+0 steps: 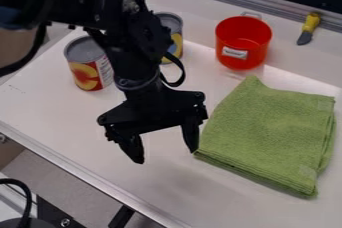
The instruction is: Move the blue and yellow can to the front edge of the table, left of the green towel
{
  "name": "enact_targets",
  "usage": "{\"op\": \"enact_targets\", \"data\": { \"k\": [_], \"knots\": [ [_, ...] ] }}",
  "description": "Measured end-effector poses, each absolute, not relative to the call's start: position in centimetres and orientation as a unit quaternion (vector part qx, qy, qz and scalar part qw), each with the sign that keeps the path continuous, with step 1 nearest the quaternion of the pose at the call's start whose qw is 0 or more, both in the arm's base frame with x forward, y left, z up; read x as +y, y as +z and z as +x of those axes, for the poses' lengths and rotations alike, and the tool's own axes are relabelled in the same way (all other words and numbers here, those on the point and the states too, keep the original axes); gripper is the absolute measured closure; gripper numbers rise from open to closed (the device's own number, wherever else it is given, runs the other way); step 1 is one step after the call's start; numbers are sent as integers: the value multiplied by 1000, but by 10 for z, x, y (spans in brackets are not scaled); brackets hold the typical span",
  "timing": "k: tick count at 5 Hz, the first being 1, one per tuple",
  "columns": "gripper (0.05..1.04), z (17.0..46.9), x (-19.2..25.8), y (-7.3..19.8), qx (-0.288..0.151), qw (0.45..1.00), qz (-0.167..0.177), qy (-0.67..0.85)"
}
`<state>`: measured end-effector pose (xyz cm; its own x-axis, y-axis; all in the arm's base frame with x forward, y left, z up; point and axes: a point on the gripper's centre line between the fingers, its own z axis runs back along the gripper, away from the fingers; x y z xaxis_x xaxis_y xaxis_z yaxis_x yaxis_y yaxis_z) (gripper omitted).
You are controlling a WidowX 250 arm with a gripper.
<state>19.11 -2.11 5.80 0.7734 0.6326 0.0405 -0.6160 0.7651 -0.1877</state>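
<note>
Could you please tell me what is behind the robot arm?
A can with a yellow and blue label stands partly behind the arm, which hides some of it; whatever else the arm covers cannot be seen.

bare white tabletop (pixel 157 187) stretching toward the near edge, folded green cloth (pixel 270 132) blocking one side of the gripper (pixel 166 156), two cans (pixel 87 69) and a red pot (pixel 243 44) standing farther back

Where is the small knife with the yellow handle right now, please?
In the camera view, the yellow-handled knife lies near the top right, right of the red pot and above the green cloth.
</note>
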Motion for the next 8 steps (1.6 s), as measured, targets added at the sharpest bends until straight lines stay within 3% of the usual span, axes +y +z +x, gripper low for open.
{"op": "enact_targets", "data": {
  "k": [1,3,4,5,6,8],
  "knots": [
    [83,188,-21,55,-41,938,-79,335],
    [83,227,22,76,-15,946,-39,320],
    [83,247,45,88,-33,956,-37,290],
    [83,273,69,90,-63,957,-6,283],
    [83,296,82,85,-93,947,3,309],
    [83,330,99,91,-191,927,-1,323]
  ]
}}
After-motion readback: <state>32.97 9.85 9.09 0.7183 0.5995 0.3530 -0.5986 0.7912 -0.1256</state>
